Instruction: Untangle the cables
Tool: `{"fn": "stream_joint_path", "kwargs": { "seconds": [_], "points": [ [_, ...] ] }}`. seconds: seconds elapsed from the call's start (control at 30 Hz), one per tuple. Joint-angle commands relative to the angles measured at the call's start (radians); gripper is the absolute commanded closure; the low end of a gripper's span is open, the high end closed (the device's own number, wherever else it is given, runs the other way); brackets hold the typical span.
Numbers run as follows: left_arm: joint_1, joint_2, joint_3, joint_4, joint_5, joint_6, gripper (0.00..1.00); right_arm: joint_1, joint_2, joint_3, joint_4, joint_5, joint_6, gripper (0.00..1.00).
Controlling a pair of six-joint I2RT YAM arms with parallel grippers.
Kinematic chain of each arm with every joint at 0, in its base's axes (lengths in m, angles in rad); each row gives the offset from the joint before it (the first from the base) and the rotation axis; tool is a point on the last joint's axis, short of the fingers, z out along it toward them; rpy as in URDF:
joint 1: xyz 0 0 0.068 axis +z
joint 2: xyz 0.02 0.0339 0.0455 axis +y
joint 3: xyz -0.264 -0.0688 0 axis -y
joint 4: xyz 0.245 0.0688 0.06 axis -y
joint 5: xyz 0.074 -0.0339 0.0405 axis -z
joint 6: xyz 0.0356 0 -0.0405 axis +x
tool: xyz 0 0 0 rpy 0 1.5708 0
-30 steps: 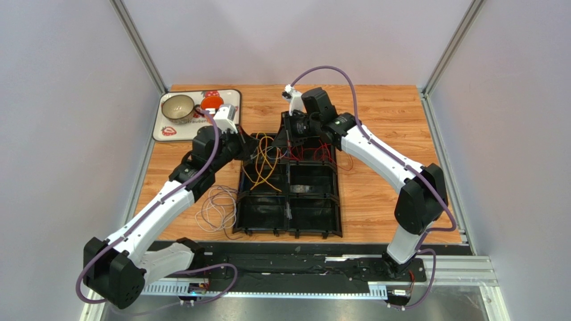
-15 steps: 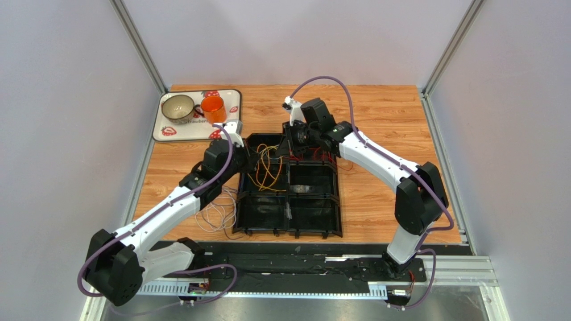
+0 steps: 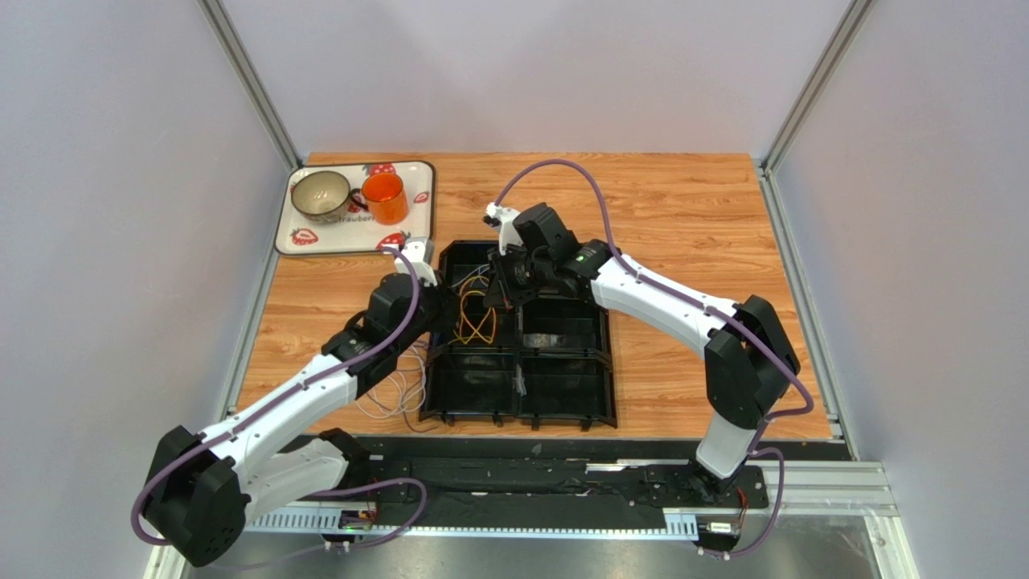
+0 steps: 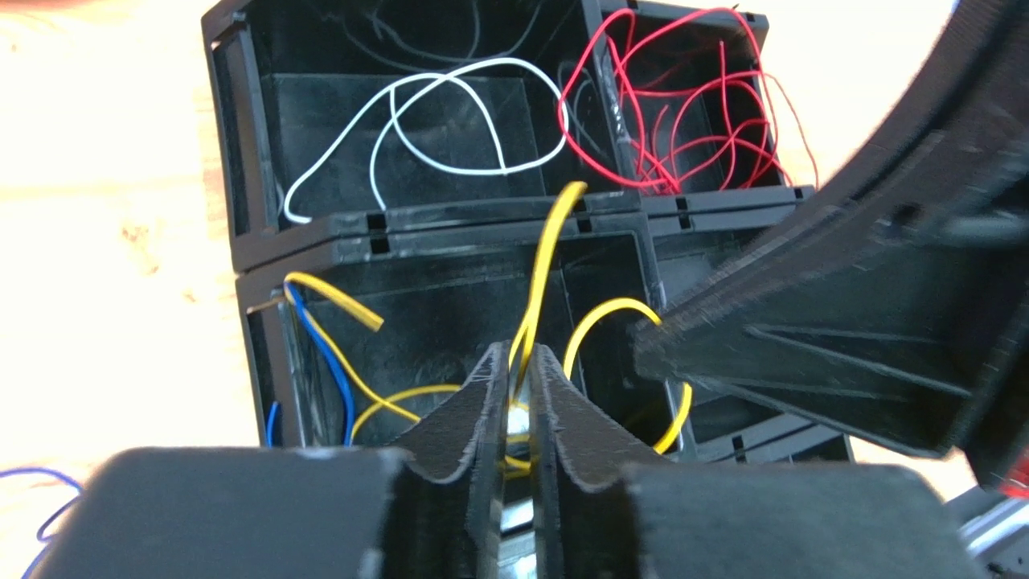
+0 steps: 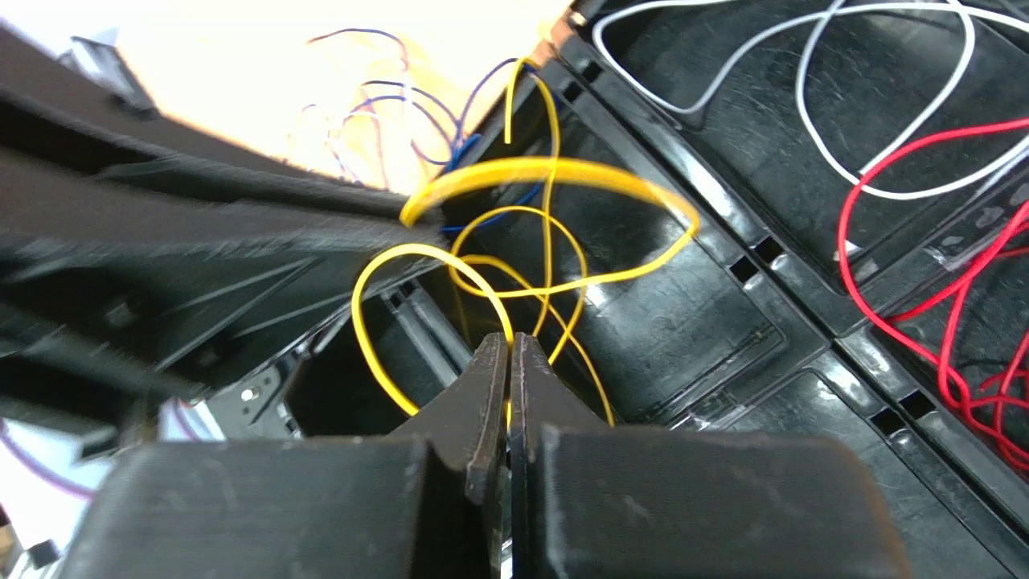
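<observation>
Thin yellow cables (image 3: 478, 316) loop over the middle left compartment of a black divided tray (image 3: 568, 386). My left gripper (image 4: 517, 362) is shut on a yellow cable (image 4: 546, 259) just above that compartment. My right gripper (image 5: 509, 350) is shut on another yellow cable (image 5: 417, 256), facing the left gripper at close range. A white cable (image 4: 399, 109) lies in the far compartment, and red cables (image 4: 676, 109) fill the one beside it. A blue cable (image 4: 324, 350) runs down the tray's left wall. Both grippers meet over the tray's back left (image 3: 483, 290).
A loose bundle of pale and blue wires (image 3: 389, 384) lies on the wood table left of the tray. A white mat (image 3: 302, 229) at the back left holds a metal bowl (image 3: 320, 192) and an orange cup (image 3: 384, 197).
Both arms have moved toward the near side over the tray. The yellow loops have bunched tighter between the two grippers.
</observation>
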Motion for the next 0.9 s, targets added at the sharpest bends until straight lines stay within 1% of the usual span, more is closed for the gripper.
{"fn": "stream_joint_path", "kwargs": {
  "seconds": [0.0, 0.07, 0.1, 0.2, 0.3, 0.43, 0.53, 0.57, 0.6, 0.7, 0.73, 0.77, 0.83, 0.87],
  "points": [
    [-0.013, -0.054, -0.010, -0.037, -0.036, -0.014, 0.75, 0.009, 0.033, 0.035, -0.007, 0.119, -0.016, 1.00],
    [-0.013, -0.068, -0.007, -0.064, -0.045, -0.009, 0.71, 0.015, 0.044, 0.038, -0.018, 0.151, -0.018, 1.00],
    [-0.014, -0.074, -0.004, -0.076, -0.057, -0.006, 0.67, 0.018, 0.055, 0.040, -0.021, 0.183, -0.019, 1.00],
    [-0.014, -0.080, 0.010, -0.119, -0.086, 0.009, 0.57, 0.037, 0.076, 0.047, -0.036, 0.217, -0.019, 1.00],
    [-0.014, -0.100, 0.022, -0.158, -0.115, 0.013, 0.52, 0.052, 0.087, 0.058, -0.053, 0.240, -0.027, 1.00],
    [-0.014, -0.135, 0.047, -0.262, -0.180, -0.007, 0.50, 0.072, 0.095, 0.087, -0.099, 0.299, -0.032, 1.00],
    [-0.014, -0.170, 0.046, -0.342, -0.226, -0.033, 0.54, 0.092, 0.085, 0.116, -0.146, 0.340, -0.048, 1.00],
    [-0.014, -0.181, 0.041, -0.356, -0.230, -0.037, 0.54, 0.100, 0.081, 0.126, -0.162, 0.342, -0.053, 0.99],
    [-0.014, -0.201, 0.035, -0.365, -0.229, -0.041, 0.54, 0.109, 0.069, 0.130, -0.168, 0.386, -0.058, 0.98],
    [-0.014, -0.239, 0.001, -0.379, -0.218, -0.050, 0.53, 0.118, 0.058, 0.149, -0.179, 0.409, -0.064, 0.95],
    [-0.014, -0.241, -0.014, -0.368, -0.212, -0.050, 0.53, 0.118, 0.062, 0.158, -0.189, 0.415, -0.062, 0.93],
    [-0.014, -0.244, -0.020, -0.357, -0.191, -0.044, 0.52, 0.120, 0.067, 0.172, -0.217, 0.424, -0.061, 0.82],
    [-0.014, -0.233, -0.033, -0.327, -0.177, -0.032, 0.51, 0.123, 0.081, 0.201, -0.238, 0.453, -0.064, 0.67],
    [-0.014, -0.227, -0.036, -0.319, -0.180, -0.030, 0.51, 0.123, 0.085, 0.207, -0.258, 0.461, -0.071, 0.55]
  ]
}}
